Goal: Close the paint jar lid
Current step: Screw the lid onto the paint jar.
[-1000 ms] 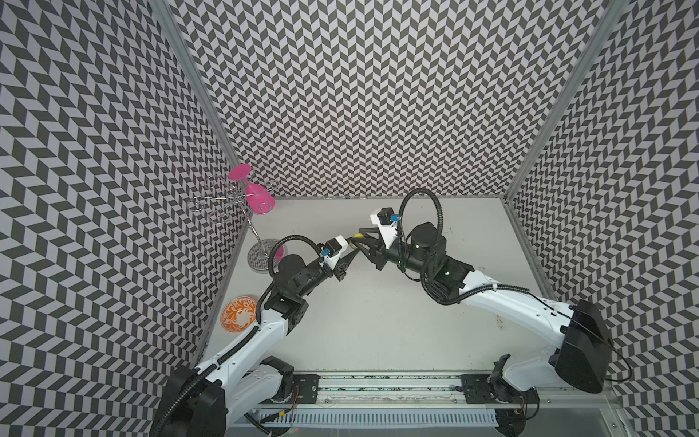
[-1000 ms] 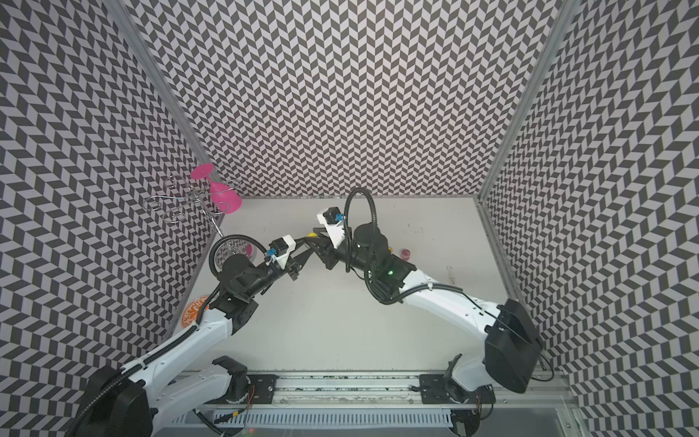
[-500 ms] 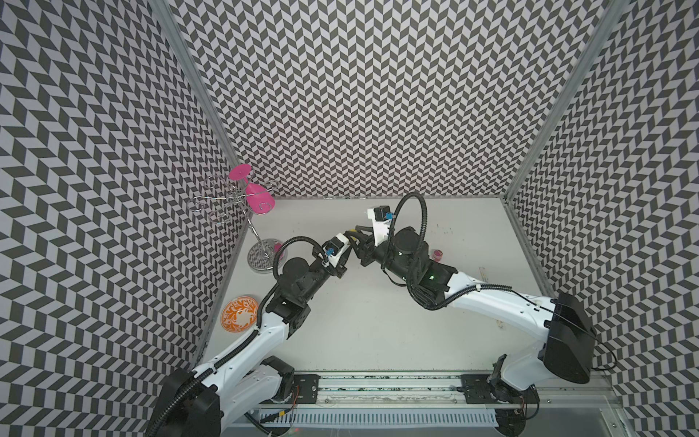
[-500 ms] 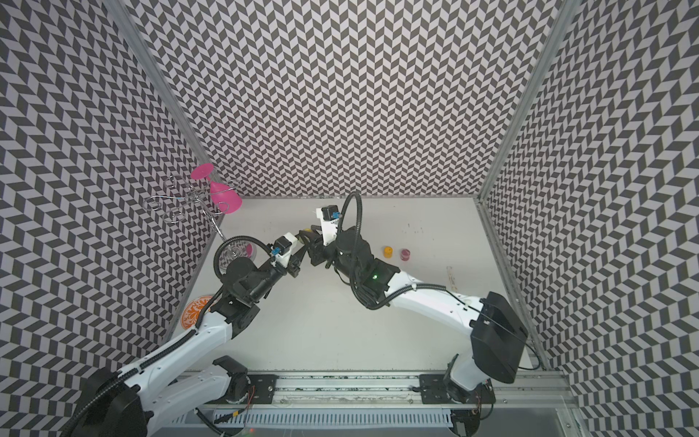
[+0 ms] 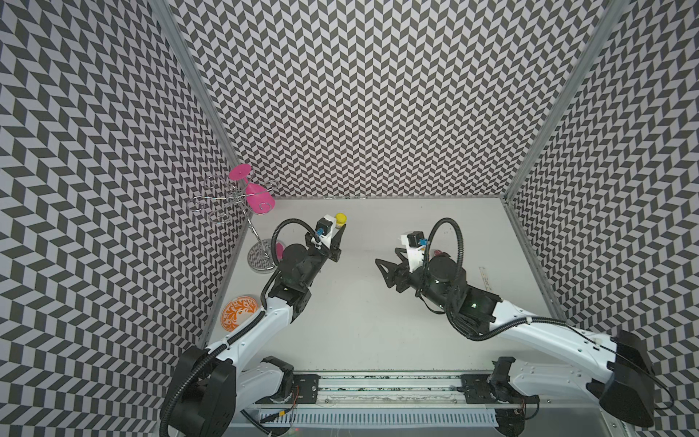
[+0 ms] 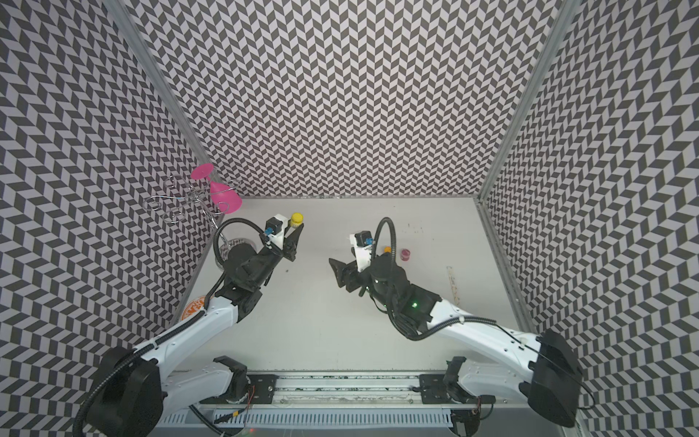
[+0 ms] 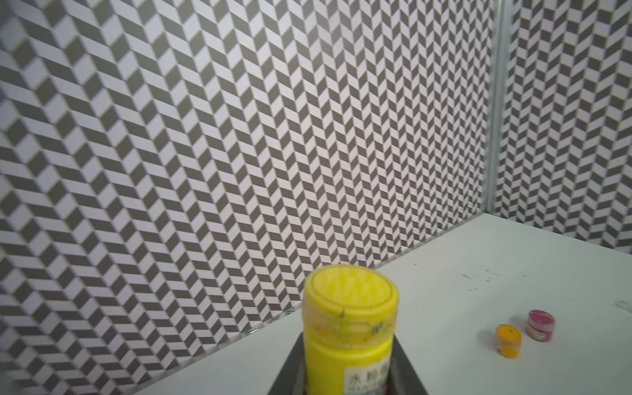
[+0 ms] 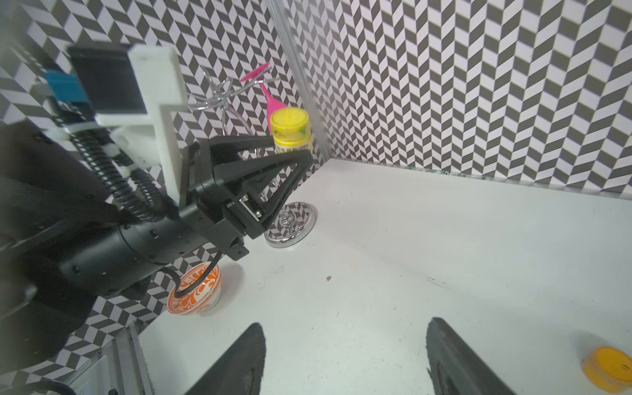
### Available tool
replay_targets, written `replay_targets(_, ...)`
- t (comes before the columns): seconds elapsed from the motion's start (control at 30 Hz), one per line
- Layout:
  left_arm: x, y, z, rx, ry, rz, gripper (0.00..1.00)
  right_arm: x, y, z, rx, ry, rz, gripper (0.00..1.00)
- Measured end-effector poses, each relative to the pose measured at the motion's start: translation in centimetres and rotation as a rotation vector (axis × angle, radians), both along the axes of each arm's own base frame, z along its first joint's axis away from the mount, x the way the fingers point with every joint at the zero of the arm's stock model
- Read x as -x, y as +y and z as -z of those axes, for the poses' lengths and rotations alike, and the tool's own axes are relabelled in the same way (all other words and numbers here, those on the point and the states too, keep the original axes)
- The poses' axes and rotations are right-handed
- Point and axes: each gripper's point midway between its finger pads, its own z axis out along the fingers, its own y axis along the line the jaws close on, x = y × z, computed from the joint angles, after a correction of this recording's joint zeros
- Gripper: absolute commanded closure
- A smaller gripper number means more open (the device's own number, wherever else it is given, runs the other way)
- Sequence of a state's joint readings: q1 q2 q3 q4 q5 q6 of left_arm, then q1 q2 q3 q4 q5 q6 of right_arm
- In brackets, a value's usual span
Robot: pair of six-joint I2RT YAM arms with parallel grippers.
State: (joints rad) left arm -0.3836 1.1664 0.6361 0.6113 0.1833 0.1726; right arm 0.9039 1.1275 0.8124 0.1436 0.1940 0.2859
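A yellow paint jar (image 5: 340, 218) (image 6: 296, 218) with a yellow lid (image 7: 350, 290) sitting on its mouth is held upright above the table's back left. My left gripper (image 5: 337, 231) (image 7: 349, 345) is shut on the jar's body below the lid, as the right wrist view also shows, with the jar (image 8: 292, 133) between the dark fingers. My right gripper (image 5: 385, 262) (image 6: 336, 265) (image 8: 345, 328) hangs open over the middle of the table, well to the right of the jar, with nothing between its fingers.
A small orange jar (image 6: 387, 249) (image 7: 509, 340) and a small pink jar (image 6: 405, 254) (image 7: 540, 325) stand behind my right wrist. A wire glass rack (image 5: 261, 257) with a pink glass (image 5: 257, 196) and an orange patterned bowl (image 5: 240, 313) stand along the left wall. A pale strip (image 6: 452, 283) lies at the right.
My right gripper has let go at the jar's top, opened and drawn back to the right. The left gripper still holds the jar and has shifted slightly left and back.
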Motion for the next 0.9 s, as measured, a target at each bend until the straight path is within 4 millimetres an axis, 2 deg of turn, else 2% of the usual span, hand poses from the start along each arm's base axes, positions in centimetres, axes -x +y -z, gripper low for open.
replay_targets(0.1,1.3,-3.0,-0.3,-0.008,0.005,0.204,0.73,-1.8,-2.8,-1.1,-0.01,-0.048,0.037,0.25)
replay_targets(0.17,2.7,-5.1,-0.3,-0.02,0.011,0.367,0.73,-2.6,-3.9,-1.7,-0.003,-0.087,0.039,0.25)
replay_targets(0.27,5.1,-7.7,0.3,-0.032,0.033,0.611,0.73,-2.5,-3.8,-2.7,0.01,-0.162,-0.026,0.24)
replay_targets(0.33,6.7,-8.6,1.1,-0.035,0.062,0.745,0.73,-1.9,-3.2,-3.4,0.014,-0.217,-0.097,0.24)
replay_targets(0.43,8.6,-9.2,2.0,-0.038,0.092,0.878,0.72,-0.5,-2.0,-4.4,0.019,-0.297,-0.217,0.24)
replay_targets(0.57,10.4,-9.5,2.0,-0.04,0.097,0.982,0.72,1.1,-0.5,-5.1,0.02,-0.377,-0.357,0.23)
replay_targets(0.77,11.7,-9.7,2.0,-0.042,0.099,1.052,0.73,2.2,1.6,-3.9,0.039,-0.387,-0.512,0.24)
replay_targets(0.9,12.0,-9.8,2.0,-0.042,0.1,1.067,0.73,2.9,2.2,-3.5,0.041,-0.389,-0.577,0.3)
